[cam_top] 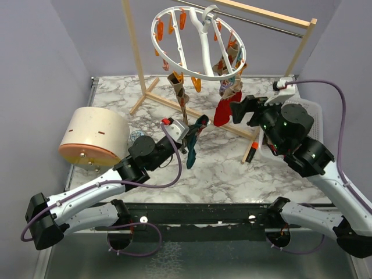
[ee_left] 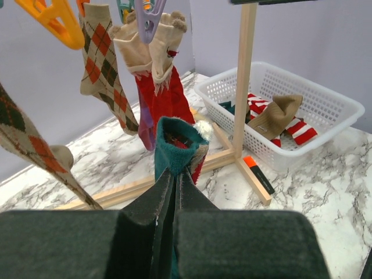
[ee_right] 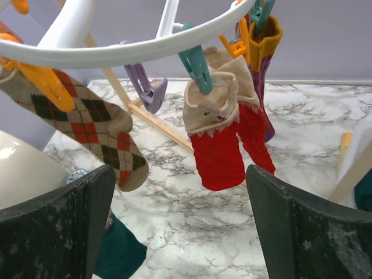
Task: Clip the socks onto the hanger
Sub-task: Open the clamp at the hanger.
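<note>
Overhead, hanger (cam_top: 200,76) hangs from wooden rack (cam_top: 135,52), several socks already clipped on. Held up off bench (cam_top: 232,168) below the ring: dark teal sock (ee_left: 174,136), pinched near its open end by left fingers (ee_left: 165,195), pressed together. Opposite, right fingers (ee_right: 64,226) spread wide, holding nothing, facing clipped red sock (ee_right: 218,157) and argyle sock (ee_right: 93,125). More socks lie in white basket (ee_left: 325,99).

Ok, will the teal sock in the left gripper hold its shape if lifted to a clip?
Probably not: the teal sock droops below the shut left gripper, so it seems limp and light. Only the short cuff above the grip stands up, so that end should stay presentable. Knit fabric pinched this tightly probably won't slip.
</note>
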